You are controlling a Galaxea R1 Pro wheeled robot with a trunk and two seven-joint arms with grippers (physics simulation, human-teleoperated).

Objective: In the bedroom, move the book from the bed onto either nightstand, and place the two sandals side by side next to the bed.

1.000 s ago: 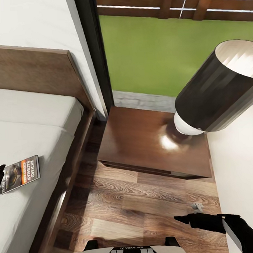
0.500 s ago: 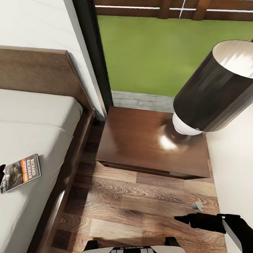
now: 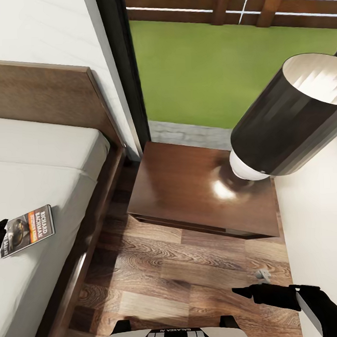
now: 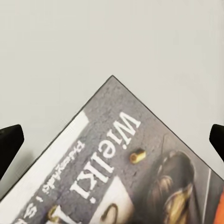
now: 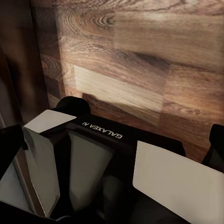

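Your small dark grey paperback book with the orange band [image 3: 27, 231] lies flat on the off-white mattress of the low brown-framed bed [image 3: 45, 159], near its outer edge. Your left gripper [image 4: 112, 140] hangs over the cover with its black fingertips [image 4: 9, 142] spread wide on either side, apparently not touching it. The glossy reddish-brown wooden nightstand [image 3: 189, 187] stands beside the bed, carrying a black-shaded lamp [image 3: 284, 124]. Your right gripper [image 3: 247, 292] hovers high over the wood-plank floor [image 3: 193, 275]; I cannot tell whether it is spread or closed.
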